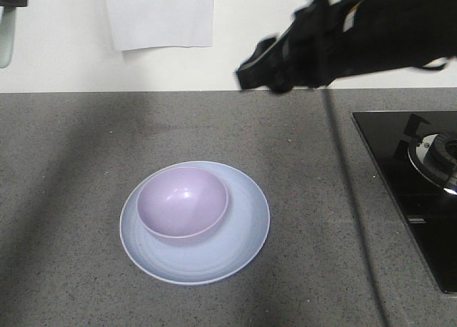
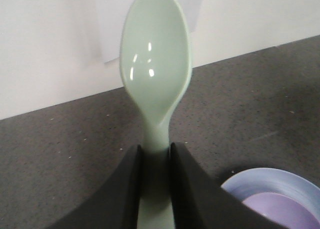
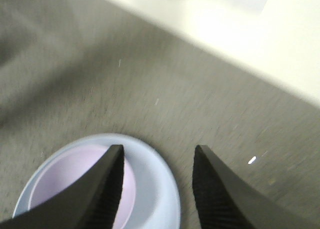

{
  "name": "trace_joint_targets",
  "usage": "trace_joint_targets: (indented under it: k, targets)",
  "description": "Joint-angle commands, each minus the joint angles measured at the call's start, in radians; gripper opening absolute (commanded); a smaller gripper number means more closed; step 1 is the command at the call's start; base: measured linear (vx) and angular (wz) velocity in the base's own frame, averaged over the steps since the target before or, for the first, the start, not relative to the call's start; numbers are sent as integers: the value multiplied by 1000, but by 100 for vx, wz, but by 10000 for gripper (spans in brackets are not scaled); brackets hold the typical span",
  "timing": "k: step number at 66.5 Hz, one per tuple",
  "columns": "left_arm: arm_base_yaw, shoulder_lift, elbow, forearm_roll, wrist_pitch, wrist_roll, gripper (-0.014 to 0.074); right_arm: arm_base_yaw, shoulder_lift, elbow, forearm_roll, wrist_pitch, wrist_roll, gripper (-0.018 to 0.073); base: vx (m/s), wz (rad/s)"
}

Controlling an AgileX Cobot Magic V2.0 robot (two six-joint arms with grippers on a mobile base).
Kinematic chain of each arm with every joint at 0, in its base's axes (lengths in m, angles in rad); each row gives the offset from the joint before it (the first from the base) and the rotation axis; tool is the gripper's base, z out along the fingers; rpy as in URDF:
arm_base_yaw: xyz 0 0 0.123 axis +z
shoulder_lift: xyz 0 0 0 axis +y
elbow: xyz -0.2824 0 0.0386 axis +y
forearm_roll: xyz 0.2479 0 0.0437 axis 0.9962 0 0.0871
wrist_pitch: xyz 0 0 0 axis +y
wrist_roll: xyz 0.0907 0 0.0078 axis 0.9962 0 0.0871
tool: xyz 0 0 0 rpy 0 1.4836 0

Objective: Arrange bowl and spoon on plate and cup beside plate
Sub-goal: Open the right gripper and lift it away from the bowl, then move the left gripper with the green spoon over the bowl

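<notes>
The lilac bowl (image 1: 182, 200) sits on the pale blue plate (image 1: 243, 245), toward its back left. High at the far left, my left gripper (image 2: 155, 156) is shut on the handle of the mint-green spoon (image 2: 156, 59), whose scoop points away from it. In the front view only the spoon's pale end (image 1: 6, 34) shows under the left gripper (image 1: 10, 4). My right gripper (image 3: 157, 154) is open and empty in the air, with the plate (image 3: 160, 199) and bowl (image 3: 65, 184) below it; the front view shows the right gripper (image 1: 248, 71) raised behind the plate. The cup is out of view.
A black glass hob (image 1: 400, 170) with a burner (image 1: 435, 156) fills the right side of the grey counter (image 1: 71, 163). A white wall with a sheet of paper (image 1: 161, 16) stands behind the counter.
</notes>
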Motion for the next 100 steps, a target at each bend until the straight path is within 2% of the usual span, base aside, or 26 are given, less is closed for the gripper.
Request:
trace_joint_targets:
  k: [1,8,16,30,43,63,77,100]
  targets:
    - [-5,-29,-32,-115,-44,97,3,-5,-122,-29,-45,-89,7,328,0,0]
    - [-6,-22,-32,-181,-24,163,3,-5,-187,-27,-58,-86,7,328,0,0]
    - [-13,-2,-32,-214,6,202,3,-5,-242,-28,-60,-70,7,328,0,0]
    - [-68,82,-32,-214,121,337,3,-5,-279,-28,-74,-41,7,328,0,0]
    - [-137,164,-32,-210,232,412,3,-5,-279,-27,-96,24,7,328,0,0]
    - [-228,231,-28,-133,232,401,3,-5,-279,-27,-157,91,7,328,0,0]
    - [-305,239,14,-16,232,338,3,-5,-279,-27,-182,105,10,328,0,0]
    - [-315,239,169,20,232,336,3,-5,-279,-27,-182,103,14,328,0,0]
